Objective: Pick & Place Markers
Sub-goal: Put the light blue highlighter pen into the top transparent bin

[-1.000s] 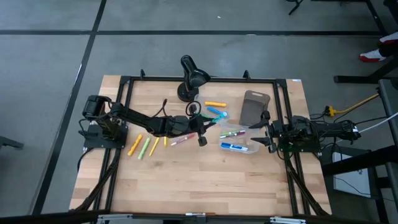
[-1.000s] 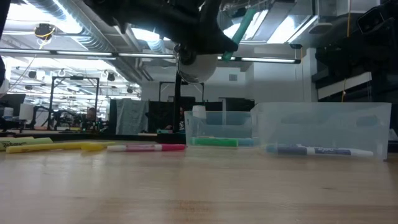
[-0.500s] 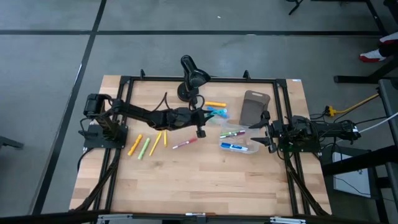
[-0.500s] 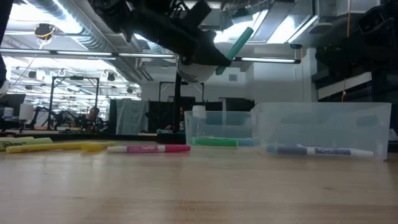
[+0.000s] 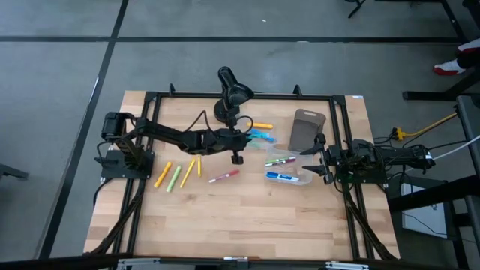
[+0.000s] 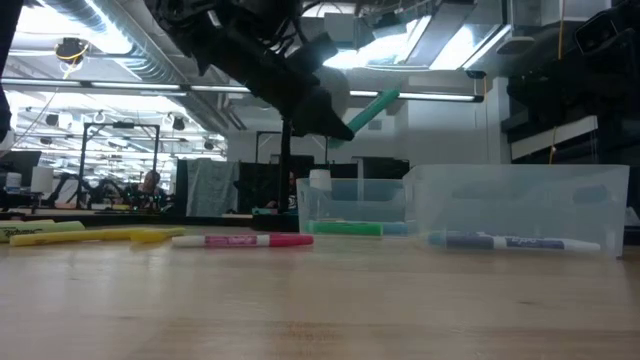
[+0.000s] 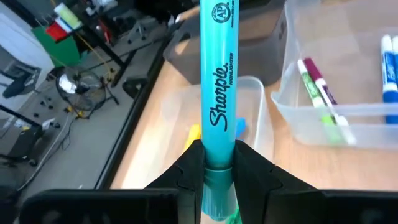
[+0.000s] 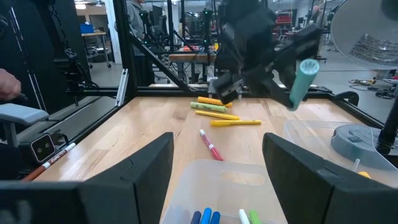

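My left gripper [image 5: 237, 152] hangs above the table's middle, shut on a teal marker [image 7: 217, 93], which also shows in the low view [image 6: 365, 108] and the right wrist view [image 8: 301, 81]. The marker's free end points over a clear bin [image 7: 258, 118] holding an orange marker [image 5: 259, 124] and blue ones. Yellow, orange and green markers [image 5: 175, 175] and a pink marker [image 5: 223, 175] lie flat on the wood. One more clear bin holds green, pink and blue markers. My right gripper [image 8: 217, 180] waits open at the table's right side [image 5: 321, 166]. My left gripper pinches the teal marker between its two fingers [image 7: 189, 168] near its darker end [image 7: 214, 186]. The marker runs along the fingers and sticks out well past them. It is lifted clear of the table and slants upward in the low view.
A grey-brown tray [image 5: 307, 129] lies beyond the bins on the right. A black stand [image 5: 231, 91] rises at the far edge, close behind my left arm. Black frame rails [image 5: 154, 135] run along both sides. Bare wood [image 5: 240, 217] lies toward the near edge.
My left gripper has carried the teal marker toward the table's far edge, toward the bin with the orange marker, and has come lower. The marker has tipped from steep to a flatter slant. It has stayed shut on the marker.
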